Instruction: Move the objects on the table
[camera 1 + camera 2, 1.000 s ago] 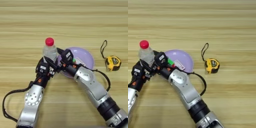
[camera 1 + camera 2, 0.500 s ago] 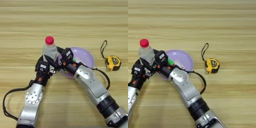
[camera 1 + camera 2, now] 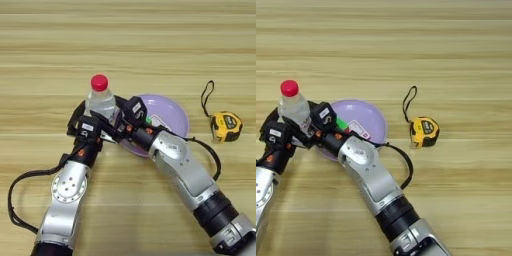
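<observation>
Both grippers crowd the bottle (image 3: 100,98) at the plate's (image 3: 175,112) left rim.
Left gripper (image 3: 92,122) is opening, the bottle upright; right gripper is partly shut. Tape measure (image 3: 226,125) lies right, open table (image 3: 128,45) beyond.

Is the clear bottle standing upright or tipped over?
Upright: the bottle stands with its red cap on top, between the left gripper and right gripper.

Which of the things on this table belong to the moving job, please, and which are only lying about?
Part of the job:
- bottle, upright, with both end effectors at it: left end effector, right end effector

Just lying about:
- tape measure, lying apart to the right of the plate
- plate
- flat box lying on the plate
- table itself
</observation>
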### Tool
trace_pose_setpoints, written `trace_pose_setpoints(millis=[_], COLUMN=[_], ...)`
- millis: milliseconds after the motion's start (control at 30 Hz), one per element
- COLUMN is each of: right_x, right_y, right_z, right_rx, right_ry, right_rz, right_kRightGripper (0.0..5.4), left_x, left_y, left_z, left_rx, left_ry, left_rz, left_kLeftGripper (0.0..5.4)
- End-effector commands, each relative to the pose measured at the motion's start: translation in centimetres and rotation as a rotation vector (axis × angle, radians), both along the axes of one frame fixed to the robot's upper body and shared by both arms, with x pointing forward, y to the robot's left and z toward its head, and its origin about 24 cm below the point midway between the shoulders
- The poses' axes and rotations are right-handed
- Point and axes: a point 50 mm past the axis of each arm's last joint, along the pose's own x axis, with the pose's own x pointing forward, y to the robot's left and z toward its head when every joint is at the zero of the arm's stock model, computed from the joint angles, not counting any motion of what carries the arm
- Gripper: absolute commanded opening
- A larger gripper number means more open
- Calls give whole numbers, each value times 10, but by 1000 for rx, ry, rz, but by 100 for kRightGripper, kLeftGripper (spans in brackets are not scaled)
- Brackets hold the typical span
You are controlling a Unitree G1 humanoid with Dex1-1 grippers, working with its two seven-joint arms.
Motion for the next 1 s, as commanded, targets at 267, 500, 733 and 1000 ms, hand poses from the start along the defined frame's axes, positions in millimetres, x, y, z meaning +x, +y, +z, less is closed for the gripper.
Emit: trace_pose_setpoints(millis=[267,500,733,1000], right_x=[13,20,30,41], right_y=[-3,-10,-31,-69], right_z=[46,66,84,97], right_rx=[135,169,206,205], right_ry=[-111,-162,-202,-257], right_rz=[-68,-108,-197,-354], right_kRightGripper=[297,297,297,297], left_x=[2,1,0,1], left_y=[-1,-1,0,6], left_z=[3,1,1,-1], left_rx=[7,9,0,-7], left_ry=[-20,-13,-10,-5], left_rz=[-7,-8,-2,36], left_kLeftGripper=[540,540,540,540])
